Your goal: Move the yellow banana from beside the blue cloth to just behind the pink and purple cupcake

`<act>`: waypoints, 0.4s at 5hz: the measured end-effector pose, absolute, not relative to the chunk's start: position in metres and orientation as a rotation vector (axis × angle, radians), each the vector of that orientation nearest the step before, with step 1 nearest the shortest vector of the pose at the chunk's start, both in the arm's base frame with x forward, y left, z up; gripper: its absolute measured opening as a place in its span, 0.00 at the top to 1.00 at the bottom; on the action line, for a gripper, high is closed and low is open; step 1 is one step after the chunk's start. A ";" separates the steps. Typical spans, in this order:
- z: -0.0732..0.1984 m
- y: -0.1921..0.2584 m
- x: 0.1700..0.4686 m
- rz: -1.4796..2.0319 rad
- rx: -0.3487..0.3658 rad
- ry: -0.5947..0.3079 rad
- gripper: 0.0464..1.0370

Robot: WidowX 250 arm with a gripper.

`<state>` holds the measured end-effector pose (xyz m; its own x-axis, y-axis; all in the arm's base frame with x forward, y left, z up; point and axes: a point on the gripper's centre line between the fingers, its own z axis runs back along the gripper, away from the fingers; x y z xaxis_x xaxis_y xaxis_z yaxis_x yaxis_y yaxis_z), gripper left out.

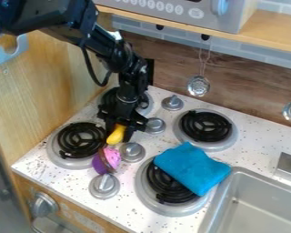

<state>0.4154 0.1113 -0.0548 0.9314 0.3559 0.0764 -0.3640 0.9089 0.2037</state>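
Note:
The black gripper [118,129] hangs down over the left side of the stovetop, between the front-left burner and the metal knobs. It is shut on a yellow object [116,135], whose rounded lower end sticks out below it. Just below lies a pink and purple toy [107,160], like a cupcake, tilted between two knobs; whether the yellow object touches it I cannot tell. A folded blue cloth [192,167] covers part of the front-right burner.
Black-coil burners [206,125] and grey knobs [104,186] stand on the speckled white stovetop [62,183]. A metal sink [252,200] is at the lower right. A wooden wall [35,86] rises at left, and ladles [198,85] hang at the back beneath a shelf [269,34].

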 end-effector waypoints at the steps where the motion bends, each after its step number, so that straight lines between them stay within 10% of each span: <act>1: -0.055 0.109 0.416 0.359 0.195 -0.034 0.16; 2: -0.042 0.104 0.417 0.346 0.164 -0.055 0.04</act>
<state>0.4167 0.1044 -0.0422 0.9394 0.3328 0.0819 -0.3418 0.9276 0.1507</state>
